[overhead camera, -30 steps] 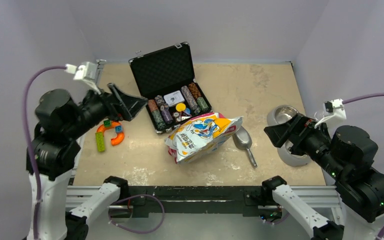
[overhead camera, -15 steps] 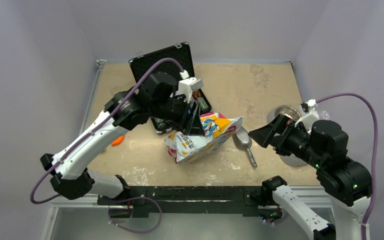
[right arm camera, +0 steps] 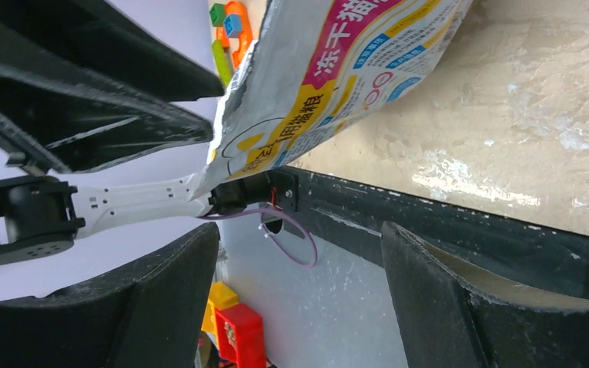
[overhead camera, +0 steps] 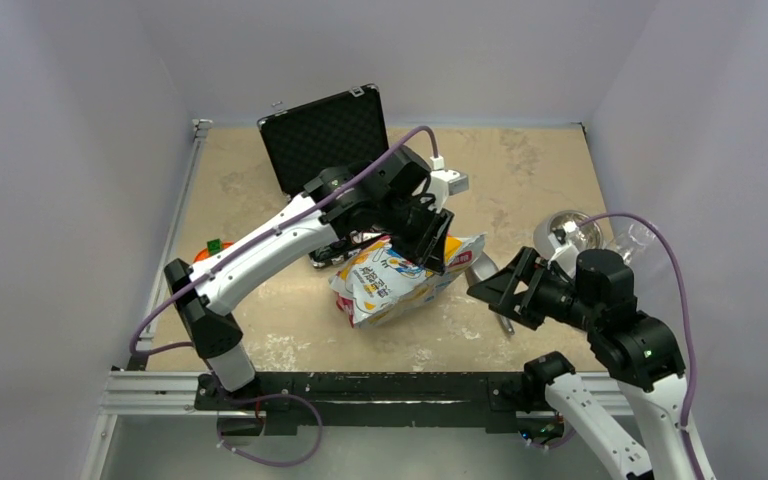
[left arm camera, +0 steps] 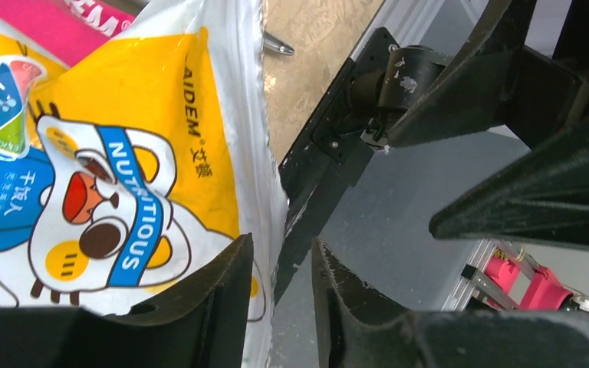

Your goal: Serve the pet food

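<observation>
The pet food itself does not show. A crinkly printed bag (overhead camera: 395, 280) lies in the middle of the table, its open end toward the right. My left gripper (overhead camera: 430, 250) hangs over the bag's upper right corner. In the left wrist view the bag's (left arm camera: 123, 153) white edge lies in the narrow gap of the left gripper (left arm camera: 280, 241), against one finger, with space left to the other. My right gripper (overhead camera: 487, 290) stands open to the right of the bag, over a metal scoop (overhead camera: 480, 268). Nothing lies between the jaws of the right gripper (right arm camera: 301, 230).
A steel bowl (overhead camera: 565, 232) stands at the right, behind my right arm. An open black case (overhead camera: 325, 135) of poker chips sits behind the bag, mostly hidden by my left arm. Coloured toy pieces (overhead camera: 212, 246) lie at the left edge.
My left arm swung from the left edge over to the bag, its jaws narrowing round the bag's edge. My right arm moved left from the bowl to the scoop.
</observation>
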Robot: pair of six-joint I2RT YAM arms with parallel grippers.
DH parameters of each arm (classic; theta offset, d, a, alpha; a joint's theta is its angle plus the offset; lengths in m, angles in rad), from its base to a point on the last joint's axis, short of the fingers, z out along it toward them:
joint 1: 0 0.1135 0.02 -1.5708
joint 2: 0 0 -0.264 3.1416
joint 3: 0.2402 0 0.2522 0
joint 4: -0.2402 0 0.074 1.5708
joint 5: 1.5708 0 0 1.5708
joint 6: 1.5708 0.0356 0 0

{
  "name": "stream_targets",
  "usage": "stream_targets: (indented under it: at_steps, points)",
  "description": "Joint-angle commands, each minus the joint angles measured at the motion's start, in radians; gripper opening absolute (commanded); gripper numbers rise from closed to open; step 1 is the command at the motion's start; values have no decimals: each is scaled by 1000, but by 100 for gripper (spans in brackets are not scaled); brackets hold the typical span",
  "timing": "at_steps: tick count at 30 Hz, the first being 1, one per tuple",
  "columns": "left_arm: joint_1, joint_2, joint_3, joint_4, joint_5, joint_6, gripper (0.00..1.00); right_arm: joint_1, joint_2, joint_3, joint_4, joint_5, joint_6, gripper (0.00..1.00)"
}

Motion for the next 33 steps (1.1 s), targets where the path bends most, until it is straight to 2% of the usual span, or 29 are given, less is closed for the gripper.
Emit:
stream_targets:
  at_steps: [1,7,9,14,17,22,25,33]
  points:
    - [-9,55,96,26,47,39,36,-2,-11,32,43,-19,5,81]
    - [-9,91,121,-36,27,75,25,-1,-25,-2,61,-28,36,80]
    - [-9,83,104,-21,20,89,17,-1,-23,-20,79,-34,39,79]
    - [-9,108,121,-57,-2,121,0,0,55,-48,123,-54,82,68]
    - [-9,99,116,-53,-13,116,0,9,102,-52,185,-81,130,57]
    - [-9,98,86,-17,31,102,0,14,173,-36,247,-28,171,55]
    - [-9,103,84,-19,40,73,0,31,231,-32,288,-43,212,50]
    - [-9,76,51,17,33,11,0,109,312,-23,272,65,252,46]
